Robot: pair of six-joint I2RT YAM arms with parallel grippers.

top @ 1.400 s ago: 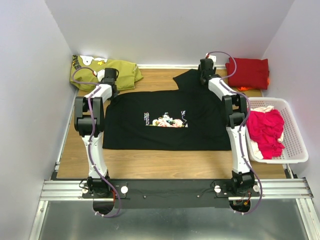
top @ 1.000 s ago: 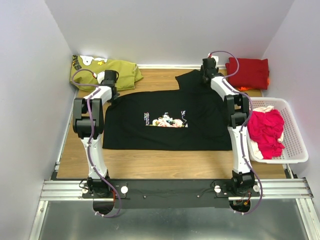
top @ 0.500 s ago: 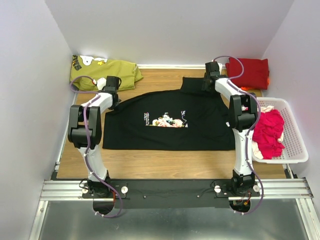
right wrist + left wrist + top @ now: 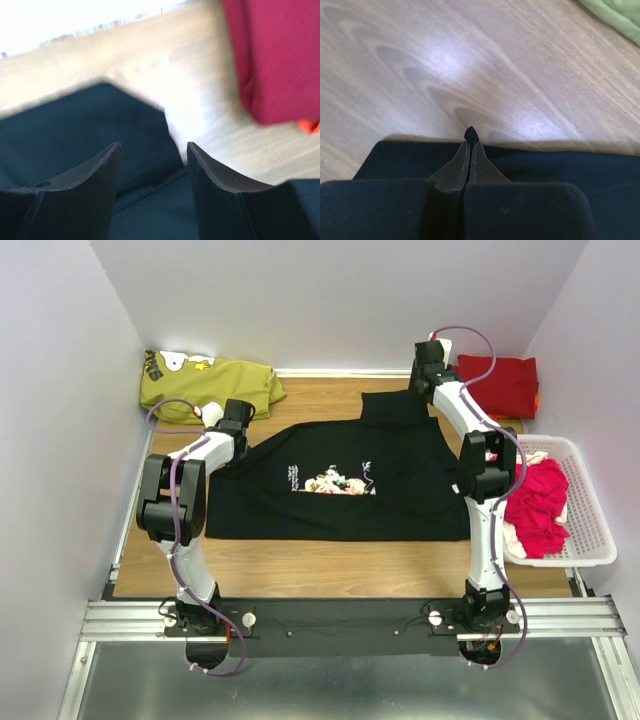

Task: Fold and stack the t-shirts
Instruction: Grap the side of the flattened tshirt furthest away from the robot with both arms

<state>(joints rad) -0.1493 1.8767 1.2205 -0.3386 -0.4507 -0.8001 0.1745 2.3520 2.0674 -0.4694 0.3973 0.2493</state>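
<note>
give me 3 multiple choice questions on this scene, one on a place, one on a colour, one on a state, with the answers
1. Where does the dark red t-shirt lie?
A) far right corner of the table
B) near left corner
C) between the arm bases

2. What colour are the t-shirts in the white basket?
A) olive
B) bright pink
C) black

3. How is the right tool?
A) open, above the black t-shirt
B) shut on red cloth
C) shut on nothing

Answers:
1 A, it sits folded by the back wall on the right.
2 B, pink cloth shows over the basket's rim.
3 A, the right wrist view shows a wide gap between its fingers, with black cloth below.
</note>
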